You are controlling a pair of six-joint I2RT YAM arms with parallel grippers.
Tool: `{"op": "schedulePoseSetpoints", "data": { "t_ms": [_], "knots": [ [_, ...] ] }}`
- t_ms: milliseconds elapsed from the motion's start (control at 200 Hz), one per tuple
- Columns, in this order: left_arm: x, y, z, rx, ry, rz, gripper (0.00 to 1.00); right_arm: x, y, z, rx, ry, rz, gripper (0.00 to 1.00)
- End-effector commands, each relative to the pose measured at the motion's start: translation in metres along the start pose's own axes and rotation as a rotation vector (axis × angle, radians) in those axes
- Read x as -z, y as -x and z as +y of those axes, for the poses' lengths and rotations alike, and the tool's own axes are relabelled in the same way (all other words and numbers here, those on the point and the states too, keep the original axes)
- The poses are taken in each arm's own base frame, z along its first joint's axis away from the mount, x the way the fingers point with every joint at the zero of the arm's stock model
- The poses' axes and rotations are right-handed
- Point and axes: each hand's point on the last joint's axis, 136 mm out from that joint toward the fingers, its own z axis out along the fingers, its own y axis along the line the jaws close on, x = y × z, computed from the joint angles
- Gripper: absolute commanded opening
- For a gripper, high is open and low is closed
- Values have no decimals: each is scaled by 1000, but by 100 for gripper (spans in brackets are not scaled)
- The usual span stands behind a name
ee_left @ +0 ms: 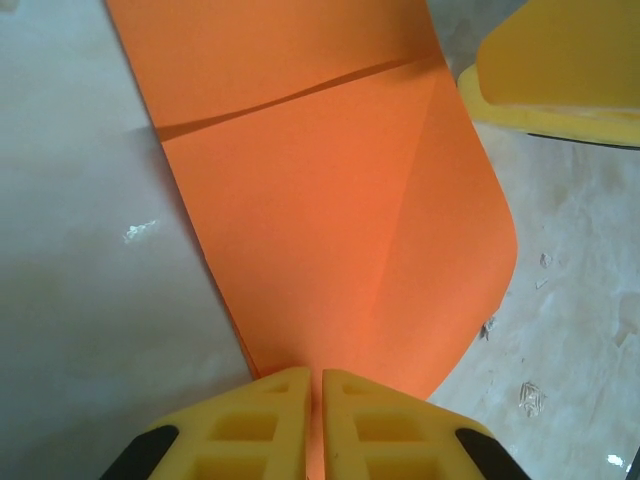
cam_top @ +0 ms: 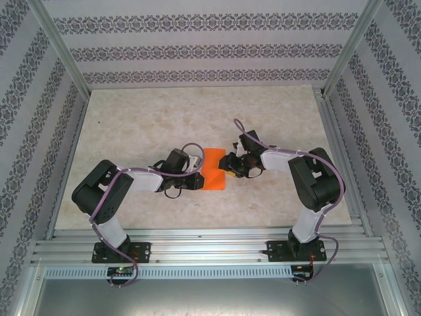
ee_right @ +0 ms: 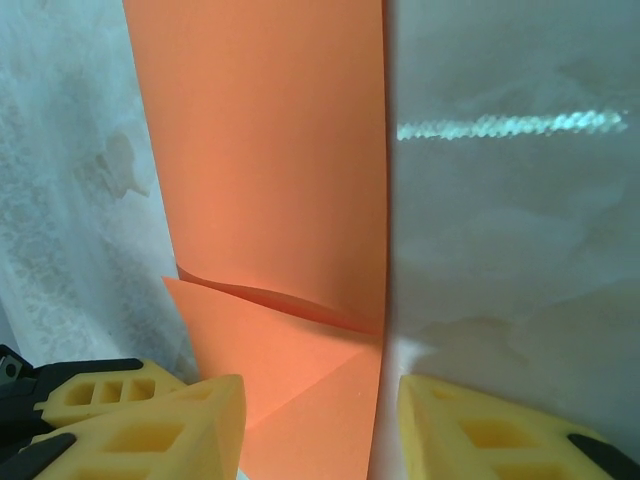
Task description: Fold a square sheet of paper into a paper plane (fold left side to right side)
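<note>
One partly folded square sheet of paper (cam_top: 213,170) is seen on the counter (cam_top: 145,125) between two grippers. Its edge is pinched by the left gripper (ee_left: 316,385), jaws closed. The right gripper (ee_right: 320,392) is held astride it, jaws apart.

The bright orange sheet of paper (ee_left: 300,220) is thin, matt and smooth, with crisp creases. The pale marbled tabletop (ee_right: 520,220) is glossy, throwing back a streak of light. The blocky yellow fingers (ee_left: 265,425) of the left gripper (ee_left: 316,385) look like matt moulded plastic. The silver frame rails (cam_top: 210,251) are brushed metal.
</note>
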Motion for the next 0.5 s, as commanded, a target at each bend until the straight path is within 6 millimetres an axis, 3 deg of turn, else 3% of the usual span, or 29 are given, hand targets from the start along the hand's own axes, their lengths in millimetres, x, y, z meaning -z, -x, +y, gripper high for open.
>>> {"op": "schedulePoseSetpoints", "data": {
  "t_ms": [0, 260, 495],
  "knots": [
    [-1, -7, 13, 12, 30, 9, 13, -6, -1, -2, -40, -20, 20, 44],
    [-3, -9, 14, 12, 29, 13, 12, -18, -11, 9, -116, 98, 58, 38],
    [-3, -9, 14, 13, 27, 12, 12, -13, -5, 21, -115, 158, 25, 33]
  ]
}}
